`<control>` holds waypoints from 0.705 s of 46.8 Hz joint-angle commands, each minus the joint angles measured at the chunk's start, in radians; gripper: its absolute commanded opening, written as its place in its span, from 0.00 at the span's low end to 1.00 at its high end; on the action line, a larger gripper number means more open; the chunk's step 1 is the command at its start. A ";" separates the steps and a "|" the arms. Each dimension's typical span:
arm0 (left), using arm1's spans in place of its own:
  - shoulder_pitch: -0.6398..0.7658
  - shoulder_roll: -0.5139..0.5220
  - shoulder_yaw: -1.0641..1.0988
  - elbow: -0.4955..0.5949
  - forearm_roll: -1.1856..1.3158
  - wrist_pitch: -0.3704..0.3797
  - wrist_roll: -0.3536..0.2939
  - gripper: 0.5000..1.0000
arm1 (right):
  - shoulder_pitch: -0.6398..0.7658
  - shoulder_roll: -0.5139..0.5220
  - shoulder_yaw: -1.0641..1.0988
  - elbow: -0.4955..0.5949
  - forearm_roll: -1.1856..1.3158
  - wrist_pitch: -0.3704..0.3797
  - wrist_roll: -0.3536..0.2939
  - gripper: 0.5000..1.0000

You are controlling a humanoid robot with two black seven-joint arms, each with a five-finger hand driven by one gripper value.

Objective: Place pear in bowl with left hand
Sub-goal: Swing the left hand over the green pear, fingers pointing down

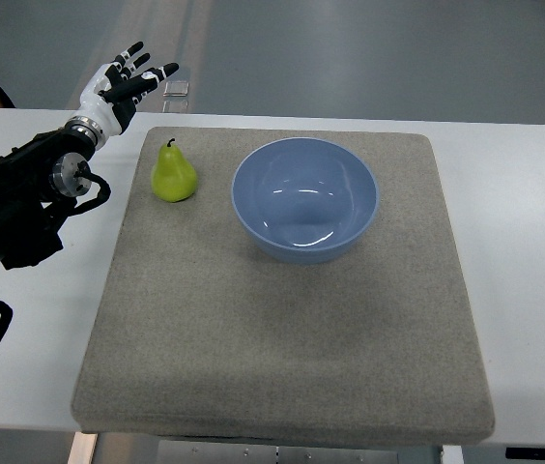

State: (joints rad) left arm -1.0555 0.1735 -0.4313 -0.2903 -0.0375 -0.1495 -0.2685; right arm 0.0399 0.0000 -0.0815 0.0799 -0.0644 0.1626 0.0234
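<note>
Now the black-and-white left hand [128,82] hovers beyond the smooth green pear [173,175], fingers spread, empty; the pear looks light, rigid, slippery, so grip its fat belly, left of the empty blue bowl [304,198]

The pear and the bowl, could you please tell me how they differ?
The pear is green, small and solid, standing upright with its stem up; the bowl is blue, far wider, hollow and empty. The pear sits left of the bowl, apart from it. Both rest on the grey mat.
</note>
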 commanded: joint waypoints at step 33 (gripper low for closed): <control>-0.224 0.084 0.466 -0.055 0.448 -0.090 0.006 0.98 | 0.000 0.000 0.000 0.000 0.000 0.000 0.000 0.85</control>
State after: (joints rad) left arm -1.2600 0.2541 -0.0103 -0.3448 0.3603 -0.2180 -0.2620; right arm 0.0398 0.0000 -0.0815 0.0802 -0.0644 0.1626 0.0230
